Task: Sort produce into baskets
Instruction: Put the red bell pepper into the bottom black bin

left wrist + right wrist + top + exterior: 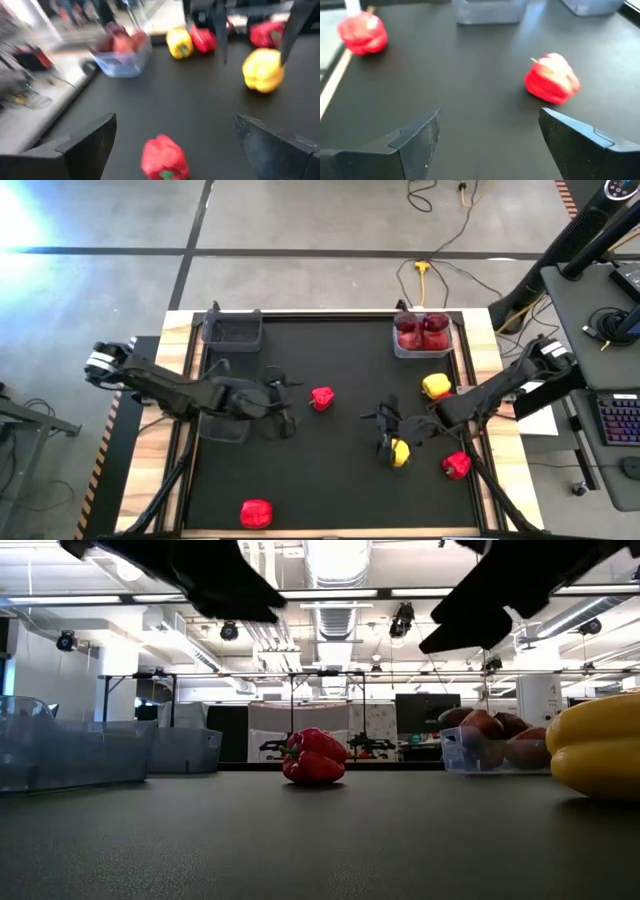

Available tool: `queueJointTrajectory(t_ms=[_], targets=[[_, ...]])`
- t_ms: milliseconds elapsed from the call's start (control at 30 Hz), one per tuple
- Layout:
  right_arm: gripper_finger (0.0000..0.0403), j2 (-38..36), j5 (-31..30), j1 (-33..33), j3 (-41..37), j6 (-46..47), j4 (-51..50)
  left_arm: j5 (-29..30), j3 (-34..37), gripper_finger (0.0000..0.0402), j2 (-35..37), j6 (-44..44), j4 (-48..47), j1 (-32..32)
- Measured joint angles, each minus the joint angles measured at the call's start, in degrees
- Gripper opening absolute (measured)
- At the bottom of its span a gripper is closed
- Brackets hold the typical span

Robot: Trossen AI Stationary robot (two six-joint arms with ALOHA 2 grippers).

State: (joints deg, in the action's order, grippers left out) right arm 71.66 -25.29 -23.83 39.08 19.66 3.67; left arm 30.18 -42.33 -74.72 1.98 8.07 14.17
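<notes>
Near the front edge of the bench lies a red pepper, left of centre. Toward the right edge sits another red pepper, and just beside it the right gripper hangs with its claw wide over a yellow pepper. Mid-bench, the left gripper, claw wide and empty, faces a red pepper. A second yellow pepper lies farther back right. At the far edge stand a dark basket and a clear basket holding maroon fruits.
</notes>
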Motion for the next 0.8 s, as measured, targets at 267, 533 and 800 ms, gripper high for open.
queueJointTrajectory(t_ms=[267, 533, 800], targets=[[0.0325, 1.6, -2.5, -1.7, -2.2, -0.8, 4.8, -5.7, -6.9, 0.0382, -13.3, 5.2, -0.1, -7.0], [0.0325, 1.6, -2.4, -1.7, -4.2, -1.3, 4.8, -3.6, -14.0, 0.0382, -23.6, 17.6, -5.1, -7.7], [0.0325, 1.6, -1.8, -1.8, -6.7, -0.1, 4.7, -0.8, -17.8, 0.0382, -30.1, 23.5, -11.1, -9.2]])
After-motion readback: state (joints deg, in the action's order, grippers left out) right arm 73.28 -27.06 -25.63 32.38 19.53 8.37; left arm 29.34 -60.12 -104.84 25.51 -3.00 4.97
